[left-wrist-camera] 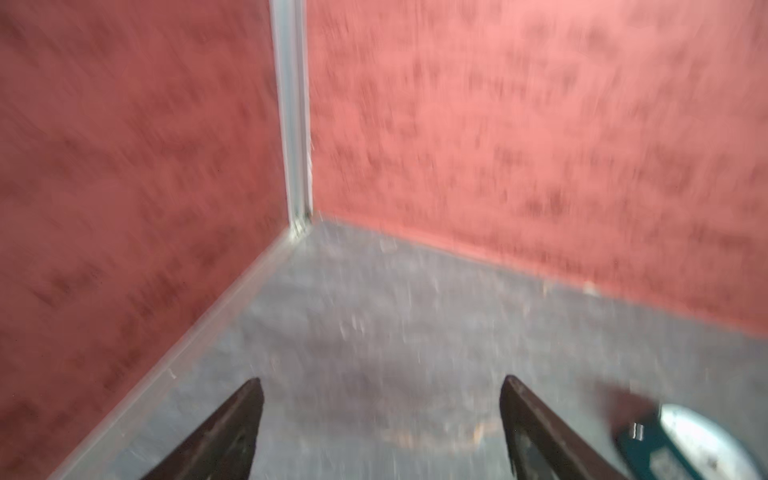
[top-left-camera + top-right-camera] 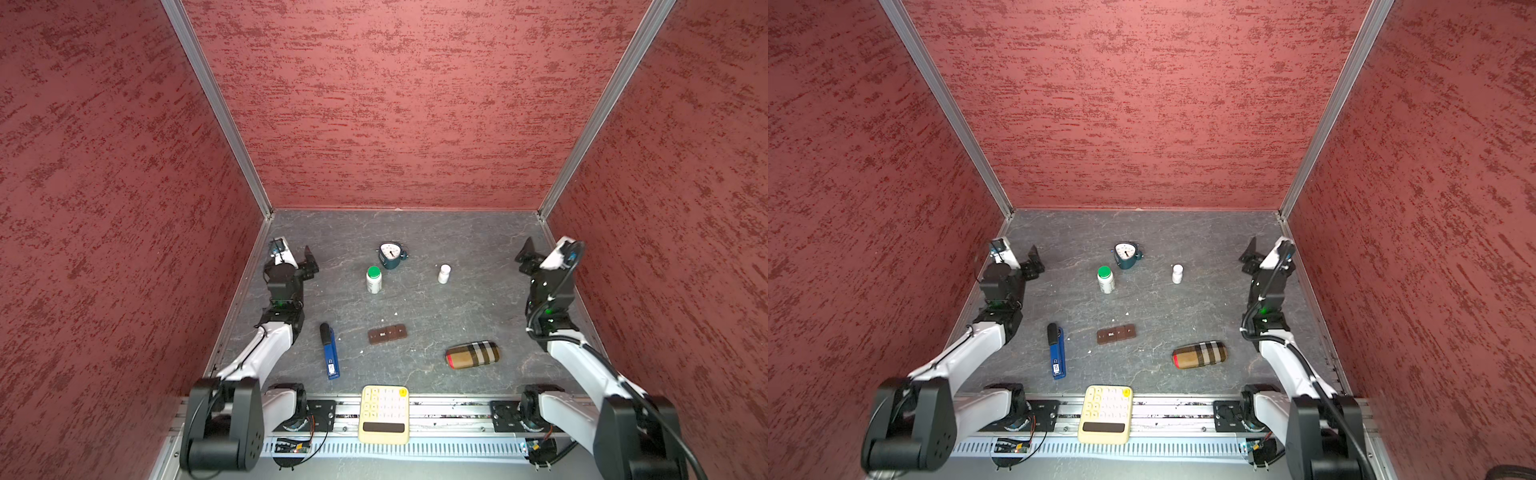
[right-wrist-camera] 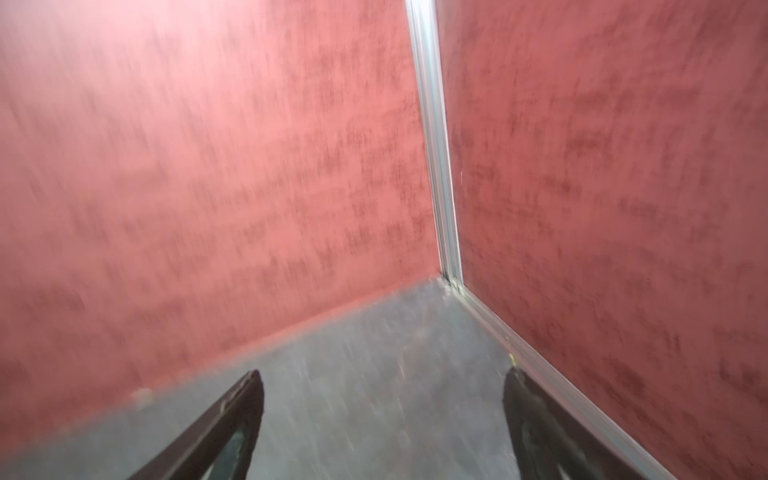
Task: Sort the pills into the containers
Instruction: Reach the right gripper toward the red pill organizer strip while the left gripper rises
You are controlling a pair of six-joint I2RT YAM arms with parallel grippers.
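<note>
Brown containers [image 2: 387, 334] mid-table — white specks [image 2: 360, 352] nearby, too small to name

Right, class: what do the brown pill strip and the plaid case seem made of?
Pill strip: probably hard plastic, dark brown, smooth-looking, moulded square lids with white marks.
Plaid case: likely fabric or printed leatherette, matte, tan check, rounded edges; which one is unclear.

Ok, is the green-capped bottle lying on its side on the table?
No, the green-capped bottle stands upright on the table, with its cap on top.
</note>
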